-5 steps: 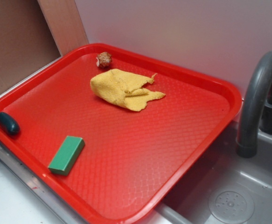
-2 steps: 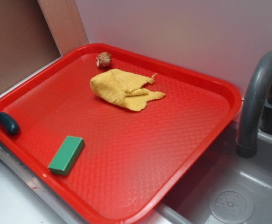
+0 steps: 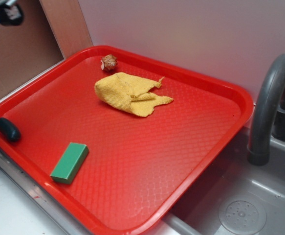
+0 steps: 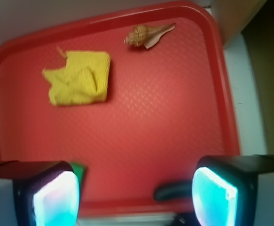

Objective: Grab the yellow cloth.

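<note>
The gripper [image 4: 134, 197] hung high above the red tray [image 3: 215, 78], its two fingers [image 4: 216, 195] spread wide with nothing between them and touching nothing. The yellow cloth [image 3: 130, 93] lay crumpled on the far part of the tray, well apart from the gripper. A small shell [image 3: 109, 62] sat just beyond the cloth. A green block [image 3: 70, 162] and a dark oblong object [image 3: 8, 129] rested near the tray's near-left rim.
</note>
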Action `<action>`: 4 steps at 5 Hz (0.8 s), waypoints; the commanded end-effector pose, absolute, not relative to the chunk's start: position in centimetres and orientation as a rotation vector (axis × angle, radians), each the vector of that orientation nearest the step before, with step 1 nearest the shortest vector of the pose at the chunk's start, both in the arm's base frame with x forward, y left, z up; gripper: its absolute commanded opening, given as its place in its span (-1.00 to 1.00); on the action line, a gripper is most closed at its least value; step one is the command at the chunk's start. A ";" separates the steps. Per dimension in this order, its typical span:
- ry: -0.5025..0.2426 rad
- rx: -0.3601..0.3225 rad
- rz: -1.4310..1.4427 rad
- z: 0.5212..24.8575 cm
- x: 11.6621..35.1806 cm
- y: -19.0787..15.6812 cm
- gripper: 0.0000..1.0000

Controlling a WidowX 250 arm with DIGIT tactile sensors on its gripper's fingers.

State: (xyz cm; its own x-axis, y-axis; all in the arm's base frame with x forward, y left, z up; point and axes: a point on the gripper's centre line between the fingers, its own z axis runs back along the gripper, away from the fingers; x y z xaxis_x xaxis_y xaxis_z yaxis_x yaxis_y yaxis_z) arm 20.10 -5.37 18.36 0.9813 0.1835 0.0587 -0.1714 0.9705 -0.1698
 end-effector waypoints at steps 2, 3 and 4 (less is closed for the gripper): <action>0.003 -0.250 0.220 8.5 26.7 -10.0 1.00; 0.062 -0.303 0.186 4.6 28.1 -11.9 1.00; 0.085 -0.307 0.170 2.9 28.9 -12.8 1.00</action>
State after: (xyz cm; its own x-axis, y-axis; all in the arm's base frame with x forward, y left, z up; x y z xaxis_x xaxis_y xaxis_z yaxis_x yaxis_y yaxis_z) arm 29.10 -12.25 3.28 0.9733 0.1931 -0.1240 -0.2217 0.9309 -0.2905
